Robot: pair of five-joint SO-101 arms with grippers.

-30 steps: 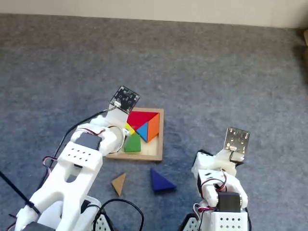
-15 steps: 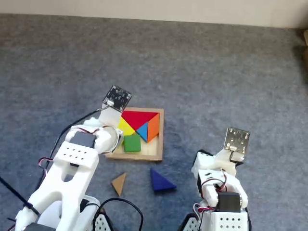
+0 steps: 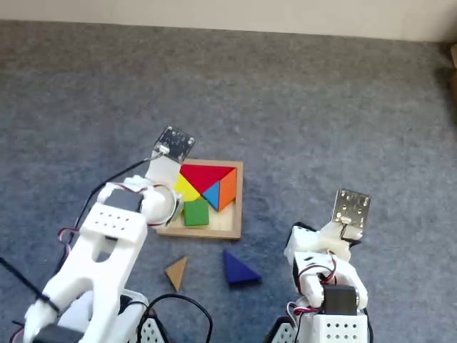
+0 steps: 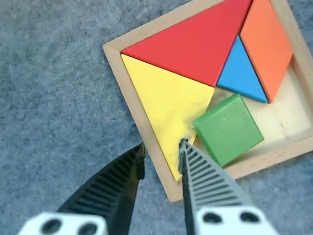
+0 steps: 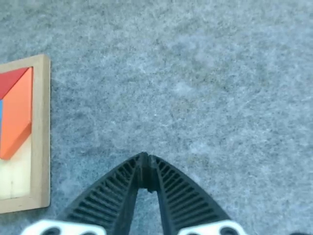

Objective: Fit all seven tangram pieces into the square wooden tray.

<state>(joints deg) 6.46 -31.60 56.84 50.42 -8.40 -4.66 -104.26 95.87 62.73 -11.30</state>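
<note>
The square wooden tray [image 3: 239, 201] lies on the carpet between the arms. In it sit a red triangle [image 4: 195, 41], a yellow triangle [image 4: 164, 100], a small light-blue triangle [image 4: 240, 73], an orange piece [image 4: 268, 44] and a green square [image 4: 227, 129], which lies slightly askew. A tan triangle [image 3: 176, 271] and a dark blue triangle [image 3: 238, 269] lie on the carpet in front of the tray. My left gripper [image 4: 161, 152] is open and straddles the tray wall [image 4: 140, 117], one finger over the yellow tip. My right gripper [image 5: 146, 169] is shut above bare carpet, right of the tray [image 5: 43, 127].
Grey carpet covers the whole table. A bare strip of tray floor [image 3: 221, 223] shows beside the green square. The right arm's base [image 3: 325, 286] stands right of the dark blue triangle. A pale wall edge runs along the far side.
The left arm has drawn back to the left, off the tray's middle, uncovering the yellow triangle. The right arm has kept still.
</note>
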